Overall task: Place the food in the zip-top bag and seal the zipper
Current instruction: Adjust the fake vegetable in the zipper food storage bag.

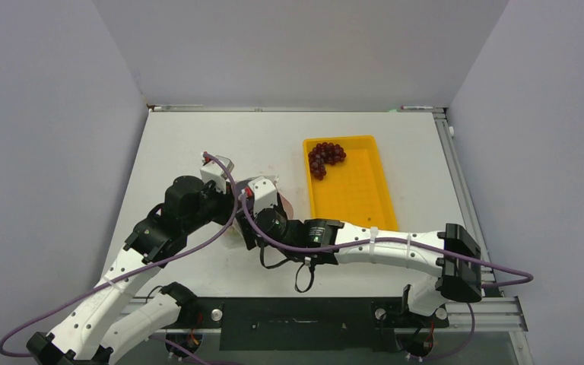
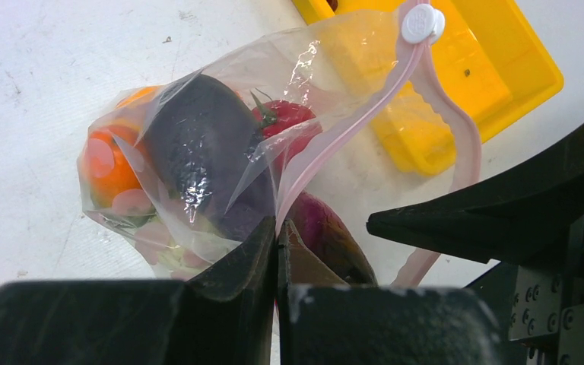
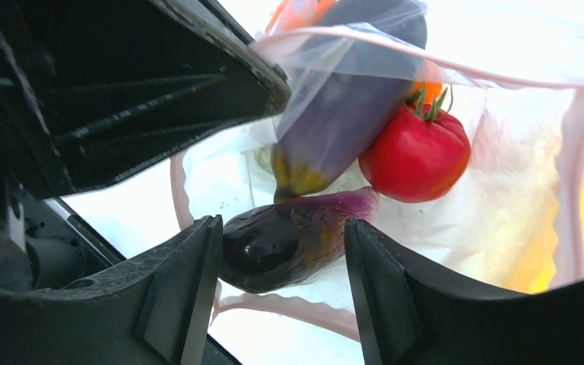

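Observation:
The zip-top bag [image 2: 198, 137] lies on the table with a large purple eggplant [image 2: 205, 144], a red tomato [image 2: 285, 118] and an orange piece [image 2: 110, 163] inside. My left gripper [image 2: 277, 236] is shut on the pink zipper strip [image 2: 350, 122] and holds the mouth up. My right gripper [image 3: 281, 258] is open at the bag mouth. A small dark eggplant [image 3: 289, 243] lies between its fingers, touching the left one, with a gap to the right one. The dark red grape bunch [image 1: 325, 157] sits in the yellow tray [image 1: 357, 190]. In the top view both grippers [image 1: 243, 201] cover most of the bag.
The yellow tray lies just right of the bag and also shows in the left wrist view [image 2: 456, 114]. The white zipper slider [image 2: 423, 23] sits at the far end of the strip. Grey walls close the table on three sides.

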Robot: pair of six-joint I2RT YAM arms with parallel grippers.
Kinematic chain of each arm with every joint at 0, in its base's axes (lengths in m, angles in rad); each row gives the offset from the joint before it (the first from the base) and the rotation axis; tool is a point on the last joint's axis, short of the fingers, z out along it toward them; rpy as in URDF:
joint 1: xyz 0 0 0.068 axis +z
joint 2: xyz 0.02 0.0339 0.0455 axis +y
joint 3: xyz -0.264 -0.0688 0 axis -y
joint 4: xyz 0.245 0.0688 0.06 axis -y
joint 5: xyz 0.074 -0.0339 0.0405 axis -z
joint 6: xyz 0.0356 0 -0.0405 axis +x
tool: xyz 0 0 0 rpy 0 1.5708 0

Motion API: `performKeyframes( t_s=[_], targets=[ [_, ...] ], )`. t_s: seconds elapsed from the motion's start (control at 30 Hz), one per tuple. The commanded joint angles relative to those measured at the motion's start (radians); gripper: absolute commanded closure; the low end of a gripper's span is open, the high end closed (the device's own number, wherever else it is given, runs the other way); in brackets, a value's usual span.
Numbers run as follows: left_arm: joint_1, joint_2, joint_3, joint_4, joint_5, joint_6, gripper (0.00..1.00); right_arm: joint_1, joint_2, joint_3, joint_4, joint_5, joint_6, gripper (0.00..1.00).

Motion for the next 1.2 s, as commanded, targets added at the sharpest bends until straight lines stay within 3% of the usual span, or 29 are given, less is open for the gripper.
performKeyframes(
  t_s=[0.0, 0.37, 1.17],
  targets=[
    [-0.005, -0.009, 0.022, 0.009, -0.011, 0.007, 1.0, 0.006, -0.088, -0.031, -0.05, 0.068, -0.011, 0.42],
    [-0.006, -0.002, 0.022, 0.005, -0.021, 0.008, 1.0, 0.009, -0.171, -0.08, -0.119, 0.11, 0.007, 0.44],
    [-0.012, -0.006, 0.024, 0.003, -0.023, 0.008, 1.0, 0.036, -0.058, -0.007, 0.08, 0.086, 0.032, 0.37]
  ],
)
